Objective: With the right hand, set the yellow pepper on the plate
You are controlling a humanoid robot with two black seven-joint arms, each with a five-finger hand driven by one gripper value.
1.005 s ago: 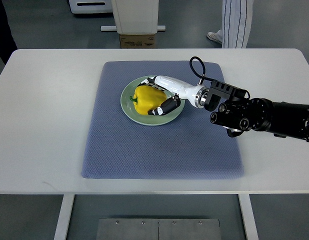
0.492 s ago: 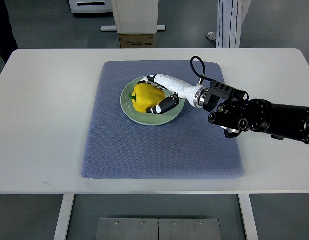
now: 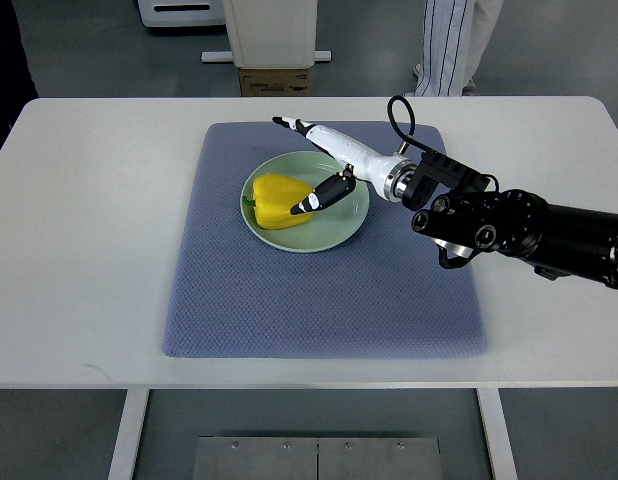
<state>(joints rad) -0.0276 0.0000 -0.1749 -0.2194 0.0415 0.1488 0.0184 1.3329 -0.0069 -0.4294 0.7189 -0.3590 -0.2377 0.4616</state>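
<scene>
Top view of my work area. The yellow pepper [image 3: 276,201] lies on its side on the green plate [image 3: 351,219], filling the plate's left half, with its green stem toward the plate's left rim. The plate rests on the blue mat [image 3: 319,290], in the mat's far half and slightly left of its middle; the mat lies flat on the white table [image 3: 89,220], near the table's centre.

My right hand [image 3: 324,165] reaches in from the table's right edge on a dark forearm [image 3: 549,232], ending above the plate's far-right rim. I see it spread wide: the white fingers [image 3: 314,134] are stretched out straight, pointing toward the mat's far-left corner and passing beyond the plate's far rim, apart from the pepper. The dark thumb [image 3: 319,197] angles the other way, down over the plate, and its tip sits at the pepper's right side; I cannot tell whether it touches the skin or only hangs just above it. Nothing is gripped between thumb and fingers. A black cable loop [image 3: 400,115] rises from the wrist.

Beyond the table's far edge stand a cardboard box [image 3: 274,82] and a person's striped trouser leg [image 3: 445,47]. My left arm does not appear.
</scene>
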